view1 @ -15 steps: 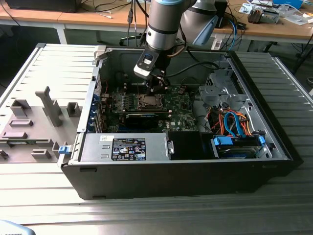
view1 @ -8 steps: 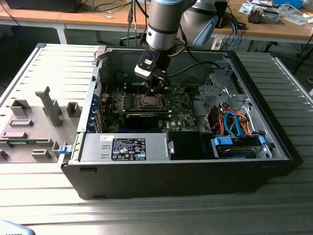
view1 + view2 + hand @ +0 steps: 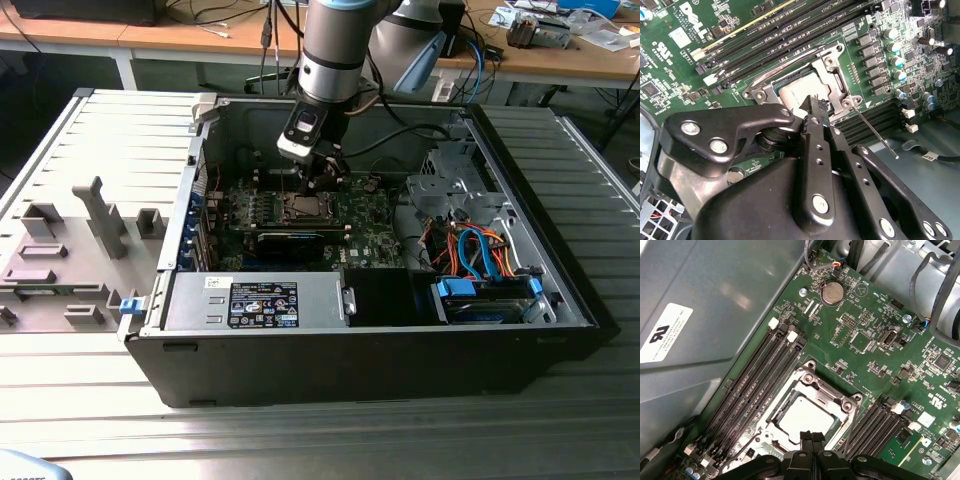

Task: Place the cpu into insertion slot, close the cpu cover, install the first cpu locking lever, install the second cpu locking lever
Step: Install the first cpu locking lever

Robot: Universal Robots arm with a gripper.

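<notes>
Tool [image 3: 812,439]: fingers pressed together, nothing pinched; tips poised at edge of cpu [image 3: 802,416], contact cannot be told. Cpu seated in insertion slot [image 3: 305,207] on green motherboard [image 3: 865,315]. Cpu cover [image 3: 837,400] lies flat around cpu, grey top visible through window. In second wrist view, thin locking lever [image 3: 875,131] juts at angle from socket corner. Memory slots [image 3: 760,375] run beside socket. Open computer case [image 3: 400,350] rests on bench [image 3: 300,440].
</notes>
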